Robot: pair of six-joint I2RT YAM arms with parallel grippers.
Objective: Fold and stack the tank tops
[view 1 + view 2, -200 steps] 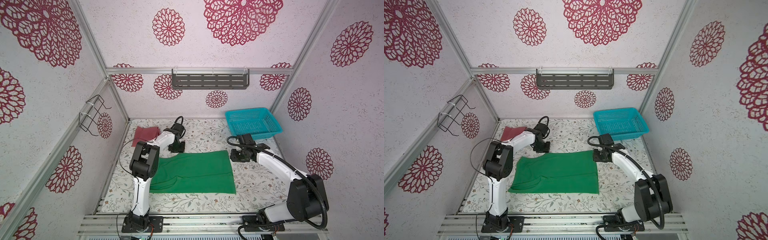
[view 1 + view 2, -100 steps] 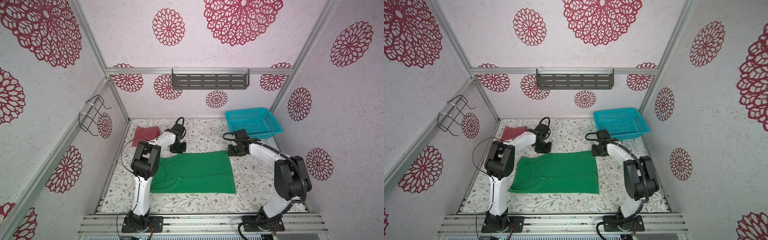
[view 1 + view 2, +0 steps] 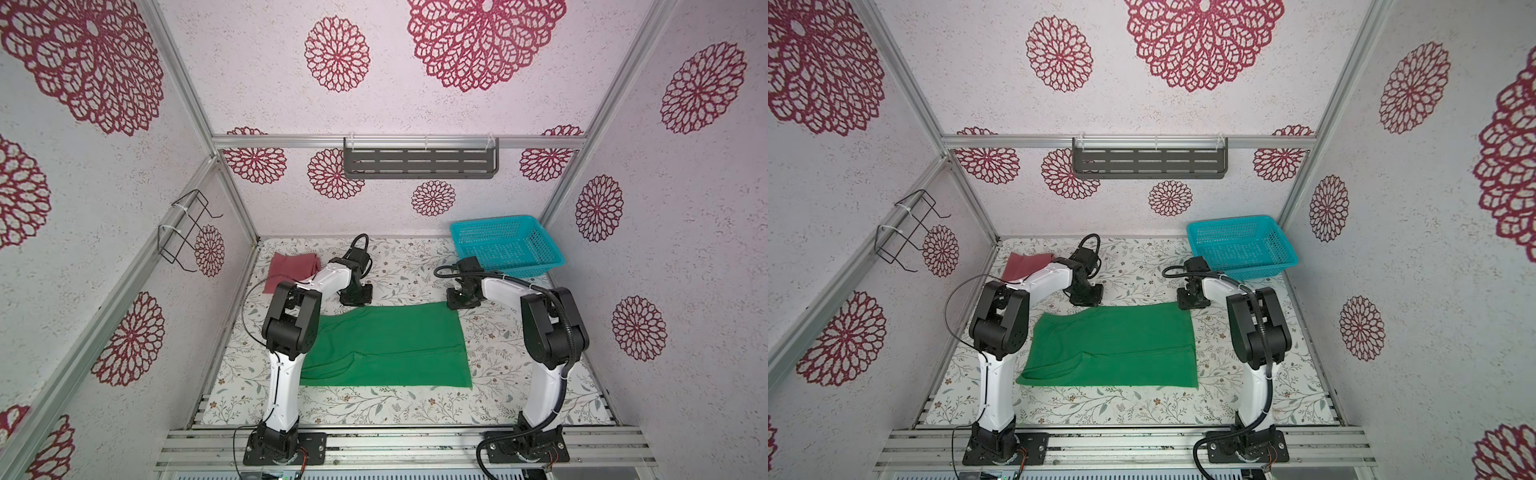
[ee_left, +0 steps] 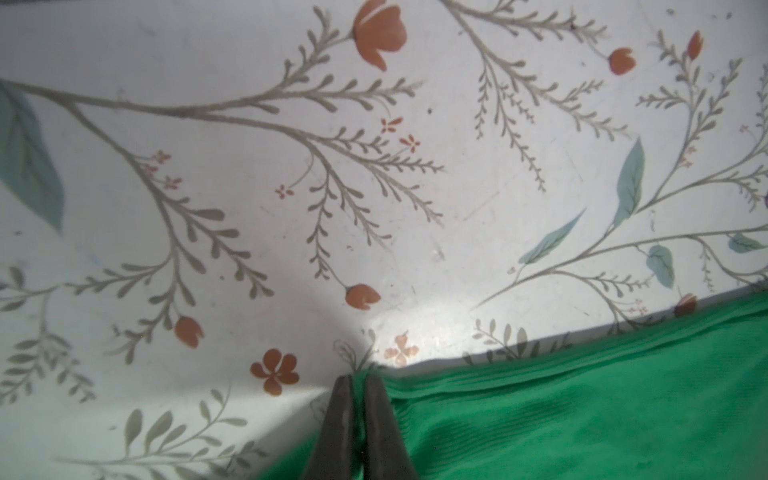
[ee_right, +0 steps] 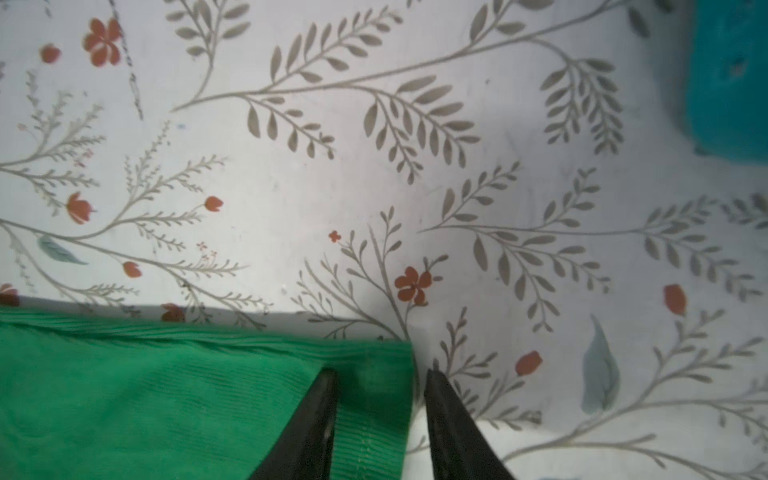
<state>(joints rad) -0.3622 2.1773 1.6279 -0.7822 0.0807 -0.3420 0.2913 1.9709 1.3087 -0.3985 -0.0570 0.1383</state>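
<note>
1. My left gripper (image 4: pixel 359 380) was closed. Its two dark fingers (image 4: pixel 340 415) were pressed together on the far edge of the bright green cloth tank top (image 4: pixel 582 407), with a sliver of green caught between the tips.
2. My right gripper (image 5: pixel 378 374) stood open at the other far corner of that garment. One finger lay over the ribbed hem and the other over bare table just beside the cloth's edge.
3. In both top views the bright green cloth tank top (image 3: pixel 386 345) (image 3: pixel 1113 345) lay spread flat in the middle of the white floral-printed tabletop (image 3: pixel 415 266), between my two arms. A low crease ran across its near half.
4. The dusty pink-red cloth tank top (image 3: pixel 291 268) lay as a small flat patch in the far left corner, behind my left arm and well apart from the green one.
5. The turquoise plastic mesh basket (image 3: pixel 536 270) sat in the far right corner, near my right gripper but apart from it.
</note>
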